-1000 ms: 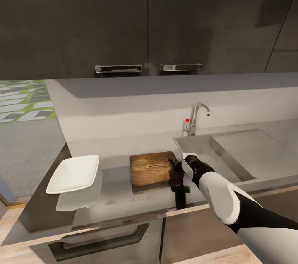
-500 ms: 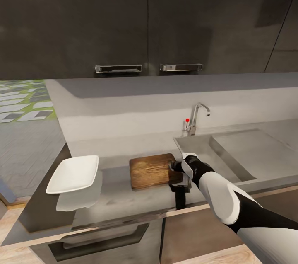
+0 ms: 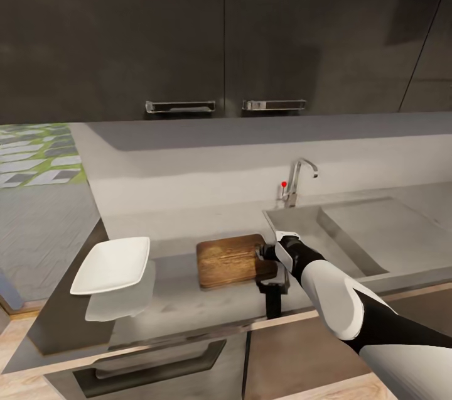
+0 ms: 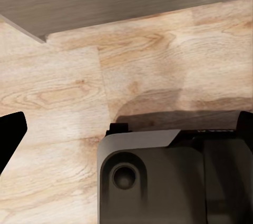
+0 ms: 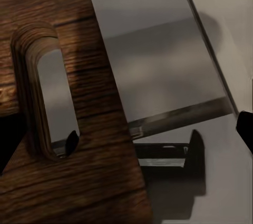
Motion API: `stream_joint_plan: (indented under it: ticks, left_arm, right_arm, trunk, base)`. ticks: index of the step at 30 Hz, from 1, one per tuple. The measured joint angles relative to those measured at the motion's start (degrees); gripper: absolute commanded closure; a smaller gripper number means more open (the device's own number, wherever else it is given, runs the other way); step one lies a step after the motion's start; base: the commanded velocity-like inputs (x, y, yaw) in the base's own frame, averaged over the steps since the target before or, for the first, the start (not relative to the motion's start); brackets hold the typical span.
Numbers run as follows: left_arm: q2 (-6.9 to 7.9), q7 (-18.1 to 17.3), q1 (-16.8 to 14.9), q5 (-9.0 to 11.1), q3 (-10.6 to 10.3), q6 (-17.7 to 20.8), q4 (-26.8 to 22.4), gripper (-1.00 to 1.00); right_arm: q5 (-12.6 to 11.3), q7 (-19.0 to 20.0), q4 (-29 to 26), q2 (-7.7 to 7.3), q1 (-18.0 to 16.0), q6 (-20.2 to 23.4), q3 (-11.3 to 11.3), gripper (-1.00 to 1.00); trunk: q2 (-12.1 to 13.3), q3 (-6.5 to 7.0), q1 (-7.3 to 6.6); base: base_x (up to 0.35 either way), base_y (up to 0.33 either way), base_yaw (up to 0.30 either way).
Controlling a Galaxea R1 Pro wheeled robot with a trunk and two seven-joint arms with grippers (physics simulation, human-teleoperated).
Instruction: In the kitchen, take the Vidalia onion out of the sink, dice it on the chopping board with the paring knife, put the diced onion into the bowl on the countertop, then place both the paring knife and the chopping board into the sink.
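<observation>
The brown chopping board (image 3: 229,259) lies on the grey countertop (image 3: 169,306), just left of the sink (image 3: 301,224). My right gripper (image 3: 267,259) is at the board's right end, by the handle slot. In the right wrist view the slot end of the board (image 5: 63,18) is close up, and the right gripper (image 5: 129,139) has its fingers wide apart at the picture's edges, open. The white bowl (image 3: 112,264) stands at the counter's left end. My left gripper (image 4: 129,134) hangs open over the wooden floor. The Vidalia onion and the paring knife are out of view.
A chrome tap (image 3: 295,180) with a red knob stands behind the basin, and a flat drainboard (image 3: 383,230) lies to its right. Dark wall cabinets (image 3: 188,29) hang above the counter. Bare counter lies between bowl and board. Part of my base (image 4: 158,182) is under the left gripper.
The board's right end has shifted slightly right and toward the counter's front edge, and the board looks flatter. The whole head view has also shifted a little. The bowl stayed put.
</observation>
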Motion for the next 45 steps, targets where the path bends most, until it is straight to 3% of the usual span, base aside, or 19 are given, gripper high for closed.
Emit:
stream_joint_plan:
  ticks: [45]
  left_arm:
    - [0.0, 0.0, 0.0, 0.0, 0.0, -0.03, 0.0, -1.0]
  right_arm:
    - [0.0, 0.04, 0.09, 0.22, -0.01, -0.02, 0.1, -1.0]
  trunk:
    - [0.0, 4.14, 0.0]
  base:
    - [0.0, 0.0, 0.0]
